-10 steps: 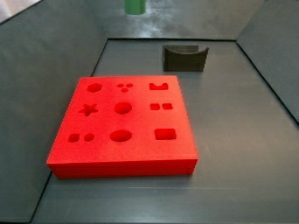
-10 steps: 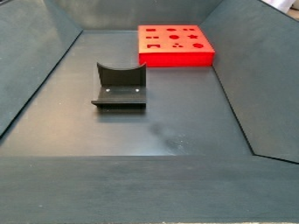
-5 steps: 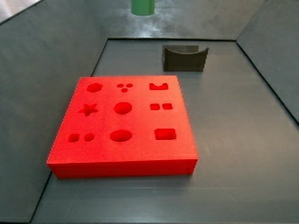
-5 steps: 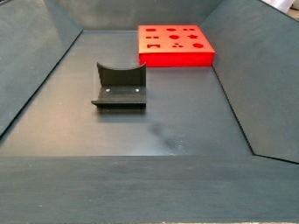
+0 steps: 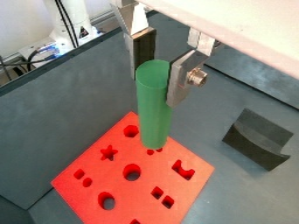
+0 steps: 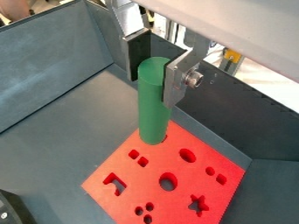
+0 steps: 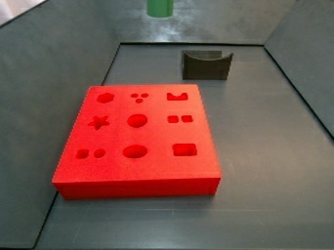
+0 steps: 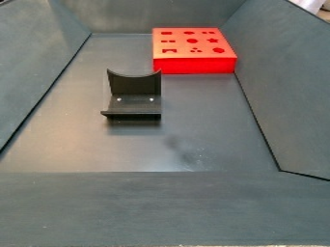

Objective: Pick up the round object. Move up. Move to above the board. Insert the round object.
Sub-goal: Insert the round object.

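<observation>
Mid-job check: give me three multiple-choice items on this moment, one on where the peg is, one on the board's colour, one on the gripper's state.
1. Where is the round object?
A. lying on the floor
B. held upright above the board
C. seated in a hole

2. What colour is the board?
A. red
B. blue
C. yellow

3. What is the gripper doing?
A. open, empty
B. shut on the fixture
C. shut on the round object

Answers: 1 B, both wrist views show it hanging over the holes; 2 A, red in every view; 3 C, the fingers press its sides.
</observation>
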Controlling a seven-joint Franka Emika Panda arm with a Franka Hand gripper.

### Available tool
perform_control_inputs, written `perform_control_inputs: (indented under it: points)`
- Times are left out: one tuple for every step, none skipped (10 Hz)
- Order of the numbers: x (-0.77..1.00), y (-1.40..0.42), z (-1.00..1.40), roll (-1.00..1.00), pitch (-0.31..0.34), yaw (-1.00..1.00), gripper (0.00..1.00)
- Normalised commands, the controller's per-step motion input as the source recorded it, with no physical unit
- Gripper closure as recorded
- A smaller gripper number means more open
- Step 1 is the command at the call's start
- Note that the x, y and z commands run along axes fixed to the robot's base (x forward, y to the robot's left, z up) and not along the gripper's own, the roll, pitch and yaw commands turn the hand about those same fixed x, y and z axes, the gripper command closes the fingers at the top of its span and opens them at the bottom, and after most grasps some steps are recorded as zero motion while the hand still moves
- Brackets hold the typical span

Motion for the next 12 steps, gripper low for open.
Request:
perform_control_inputs:
  points:
    - [0.09,0.00,-0.03,-0.02,0.000,0.00,1.00]
    - [0.09,0.00,-0.04,-0.03,0.000,0.00,1.00]
    - [0.09,0.00,-0.04,-0.03,0.000,-0.01,1.00]
    - [0.12,0.00,-0.05,-0.04,0.000,-0.01,1.00]
    - [0.11,0.00,-0.05,-0.04,0.000,-0.02,1.00]
    - [0.12,0.00,-0.06,-0.04,0.000,-0.02,1.00]
    - [0.11,0.00,-0.05,-0.04,0.000,-0.02,1.00]
    - [0.13,0.00,-0.06,-0.04,0.000,-0.03,1.00]
    - [0.07,0.00,-0.01,-0.02,0.000,-0.01,1.00]
    - [0.04,0.00,-0.01,-0.03,0.000,0.00,1.00]
    - [0.11,0.00,-0.02,-0.06,0.031,-0.05,1.00]
    - [0.14,0.00,-0.03,-0.04,0.040,-0.05,1.00]
